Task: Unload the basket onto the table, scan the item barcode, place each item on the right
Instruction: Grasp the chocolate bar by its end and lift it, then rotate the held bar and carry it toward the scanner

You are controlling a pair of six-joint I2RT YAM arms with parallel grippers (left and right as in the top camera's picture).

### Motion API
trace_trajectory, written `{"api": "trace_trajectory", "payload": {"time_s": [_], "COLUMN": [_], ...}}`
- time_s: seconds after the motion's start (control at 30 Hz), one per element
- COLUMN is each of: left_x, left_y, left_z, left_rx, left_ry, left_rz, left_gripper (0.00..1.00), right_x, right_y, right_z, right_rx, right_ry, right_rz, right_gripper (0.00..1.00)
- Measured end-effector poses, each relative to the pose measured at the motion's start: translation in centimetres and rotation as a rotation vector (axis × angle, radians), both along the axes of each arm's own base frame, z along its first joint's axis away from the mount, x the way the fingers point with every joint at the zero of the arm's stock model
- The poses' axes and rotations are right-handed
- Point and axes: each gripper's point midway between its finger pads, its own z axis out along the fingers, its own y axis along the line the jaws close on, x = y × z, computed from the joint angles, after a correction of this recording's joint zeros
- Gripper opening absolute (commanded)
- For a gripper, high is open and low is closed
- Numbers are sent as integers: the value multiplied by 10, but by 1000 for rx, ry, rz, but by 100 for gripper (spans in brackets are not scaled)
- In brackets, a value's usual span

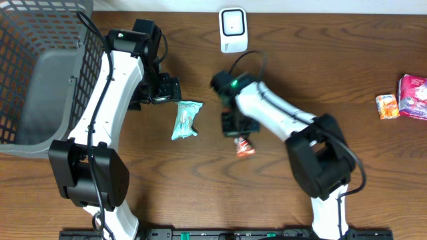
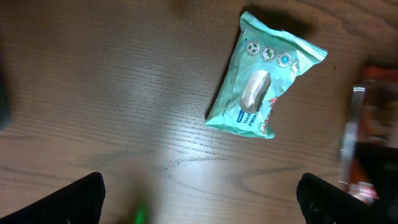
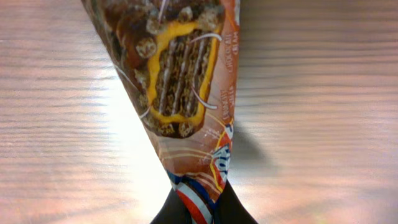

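My right gripper (image 3: 200, 208) is shut on the end of a brown-orange chocolate wafer packet (image 3: 180, 93), whose wrapper is pinched between the two black fingers. From overhead the same packet (image 1: 243, 146) shows just below the right gripper (image 1: 238, 130) at mid table. A white barcode scanner (image 1: 233, 29) stands at the table's far edge. A teal packet of wipes lies flat on the wood; in the left wrist view this teal packet (image 2: 261, 78) sits ahead of my open left gripper (image 2: 200, 199), which holds nothing.
A grey wire basket (image 1: 40, 73) fills the far left. At the right edge lie an orange packet (image 1: 387, 106) and a pink packet (image 1: 413, 95). The table (image 1: 167, 187) is dark wood.
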Motion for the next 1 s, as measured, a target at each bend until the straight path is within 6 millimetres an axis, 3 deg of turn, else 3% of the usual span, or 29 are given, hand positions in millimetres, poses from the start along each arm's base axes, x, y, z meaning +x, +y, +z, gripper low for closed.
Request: {"api": "trace_trajectory", "payload": {"time_s": [0.23, 0.4, 0.53, 0.67, 0.83, 1.0], "left_x": [0, 0, 0, 0, 0, 0], "left_y": [0, 0, 0, 0, 0, 0], "left_z": [0, 0, 0, 0, 0, 0], "left_rx": [0, 0, 0, 0, 0, 0], "left_ry": [-1, 0, 0, -1, -1, -1], "left_rz": [0, 0, 0, 0, 0, 0], "left_gripper": [98, 98, 98, 98, 98, 98], "right_x": [35, 27, 22, 9, -5, -6], "right_y": [-58, -85, -96, -91, -67, -41], "right_z": [53, 66, 68, 73, 88, 104], "right_rx": [29, 45, 74, 202, 467, 692], "right_ry": [-28, 27, 73, 142, 188, 152], "right_rz": [-52, -41, 4, 102, 245, 348], "right_gripper": [1, 1, 1, 1, 1, 1]}}
